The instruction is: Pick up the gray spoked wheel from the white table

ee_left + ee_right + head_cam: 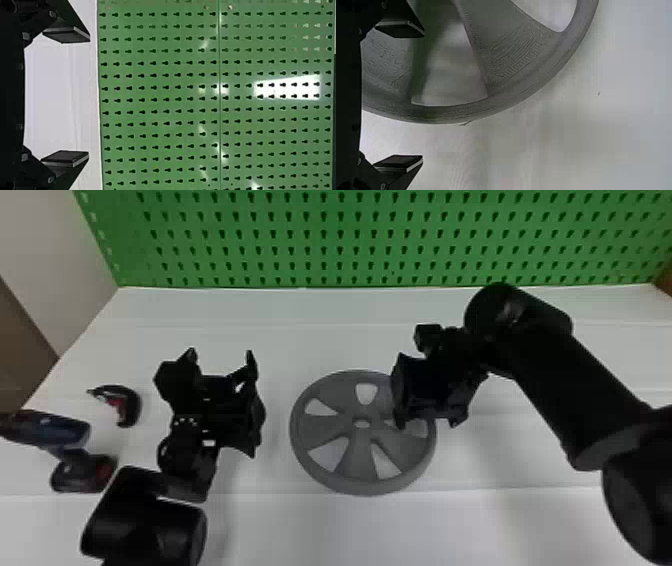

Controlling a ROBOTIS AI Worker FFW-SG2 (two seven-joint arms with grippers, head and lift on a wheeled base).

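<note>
Right hand [429,421] over gray wheel [357,457]

Workshop-type spot, going by green pegboard [320,250] with rows of keyhole slots behind white table [280,530], plus dark cordless drill [62,431] lying on tabletop.

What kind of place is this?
Probably a workshop or lab bench: green pegboard behind a white table, with a cordless drill lying at its left side.
</note>
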